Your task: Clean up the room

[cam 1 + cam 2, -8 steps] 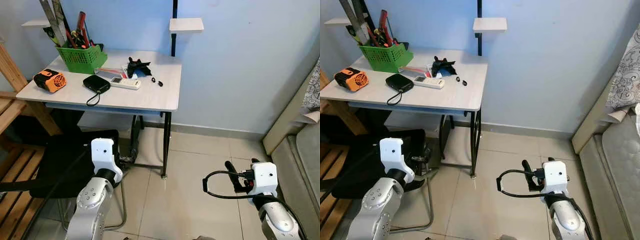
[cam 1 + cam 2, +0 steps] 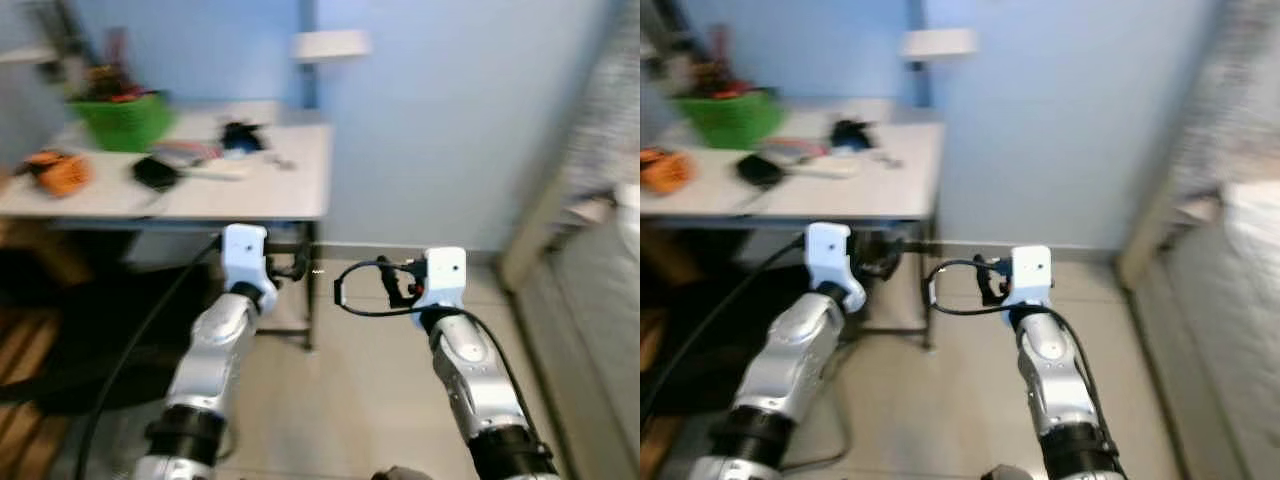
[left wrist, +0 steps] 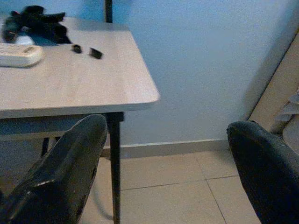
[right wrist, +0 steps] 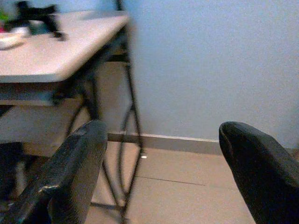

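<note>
Both claws (image 3: pixel 163 158) (image 4: pixel 159 163) agape, facing table (image 2: pixel 250 195).

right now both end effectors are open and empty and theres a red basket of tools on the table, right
Not quite: the basket is green, not red, as the left eye view shows. The rest holds: it stands on the table with tools in it, and the left end effector and right end effector are open and empty.
</note>
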### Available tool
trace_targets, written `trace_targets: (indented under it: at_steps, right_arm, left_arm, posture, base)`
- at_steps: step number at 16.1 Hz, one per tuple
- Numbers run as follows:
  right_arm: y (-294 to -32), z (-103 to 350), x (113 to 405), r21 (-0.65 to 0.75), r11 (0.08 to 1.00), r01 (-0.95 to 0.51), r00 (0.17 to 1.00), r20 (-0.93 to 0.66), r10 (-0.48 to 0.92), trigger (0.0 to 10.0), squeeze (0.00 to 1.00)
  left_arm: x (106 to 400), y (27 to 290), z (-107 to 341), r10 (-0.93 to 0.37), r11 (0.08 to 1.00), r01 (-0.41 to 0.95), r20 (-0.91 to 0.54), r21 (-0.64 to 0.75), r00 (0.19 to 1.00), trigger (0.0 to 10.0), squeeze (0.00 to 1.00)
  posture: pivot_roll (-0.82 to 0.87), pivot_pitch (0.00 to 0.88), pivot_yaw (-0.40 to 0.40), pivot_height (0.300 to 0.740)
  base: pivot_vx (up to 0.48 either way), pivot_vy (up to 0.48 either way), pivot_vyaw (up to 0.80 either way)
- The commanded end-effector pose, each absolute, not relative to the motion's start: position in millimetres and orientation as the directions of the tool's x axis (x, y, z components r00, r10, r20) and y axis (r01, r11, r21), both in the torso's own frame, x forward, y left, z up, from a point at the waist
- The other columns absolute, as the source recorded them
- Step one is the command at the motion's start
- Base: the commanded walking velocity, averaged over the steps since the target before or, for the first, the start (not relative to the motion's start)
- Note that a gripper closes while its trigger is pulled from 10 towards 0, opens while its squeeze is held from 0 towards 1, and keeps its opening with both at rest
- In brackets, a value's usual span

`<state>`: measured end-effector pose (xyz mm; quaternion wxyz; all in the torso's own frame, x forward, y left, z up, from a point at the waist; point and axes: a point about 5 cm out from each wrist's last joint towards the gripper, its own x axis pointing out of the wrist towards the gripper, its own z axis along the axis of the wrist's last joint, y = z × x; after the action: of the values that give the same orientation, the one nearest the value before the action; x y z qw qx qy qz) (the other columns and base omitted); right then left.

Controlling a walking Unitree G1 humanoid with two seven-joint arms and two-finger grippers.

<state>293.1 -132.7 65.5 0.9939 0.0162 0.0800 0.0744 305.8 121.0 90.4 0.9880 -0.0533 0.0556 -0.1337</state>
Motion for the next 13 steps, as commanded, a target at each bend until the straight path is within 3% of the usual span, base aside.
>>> trace_targets:
  at_steps: [1,4,7,9,11,12,13]
  right_arm:
    - [-143,63,289,0.003,0.992,-0.122,0.980,-0.159,0.121,10.0,0.00]
    - [-152,59,287,-0.020,0.995,-0.102,0.980,-0.173,0.097,10.0,0.00]
    - [-153,56,284,-0.010,0.997,-0.071,0.982,-0.174,0.068,10.0,0.00]
    - [-157,52,281,-0.013,0.999,-0.043,0.983,-0.181,0.040,10.0,0.00]
    - [-163,51,280,-0.032,0.999,-0.013,0.985,-0.174,0.007,10.0,0.00]
    - [-163,53,274,-0.092,0.993,-0.069,0.983,-0.177,0.052,10.0,0.00]
    - [-167,45,261,-0.126,0.986,-0.112,0.971,-0.227,0.082,10.0,0.00]
  left_arm:
    - [304,116,89,-0.288,0.953,0.275,-0.095,-0.129,0.953,10.0,0.00]
    - [307,119,91,-0.297,0.948,0.284,-0.080,-0.144,0.952,10.0,0.00]
    - [309,117,95,-0.365,0.927,0.356,-0.068,-0.116,0.929,10.0,0.00]
    - [312,122,90,-0.332,0.943,0.327,-0.104,-0.065,0.937,10.0,0.00]
    - [311,127,86,-0.318,0.945,0.303,-0.121,-0.126,0.940,10.0,0.00]
    - [283,147,60,-0.303,0.948,0.268,-0.222,-0.172,0.927,10.0,0.00]
    - [261,157,38,-0.324,0.946,0.296,-0.320,-0.133,0.891,10.0,0.00]
  posture:
    - [-0.13,0.000,0.055,0.740]
    - [-0.14,0.000,0.062,0.740]
    - [-0.14,0.000,0.077,0.740]
    - [-0.15,0.000,0.084,0.740]
    - [-0.16,0.000,0.095,0.740]
    - [-0.17,0.000,0.102,0.740]
    - [-0.17,0.000,0.089,0.740]
  base:
    - [0.000,-0.454,-0.59]
    - [0.000,-0.151,-0.58]
    - [0.000,0.480,-0.59]
    - [0.000,0.000,-0.58]
    - [0.000,0.000,-0.59]
    - [0.000,0.000,-0.62]
    - [0.000,0.000,-0.65]
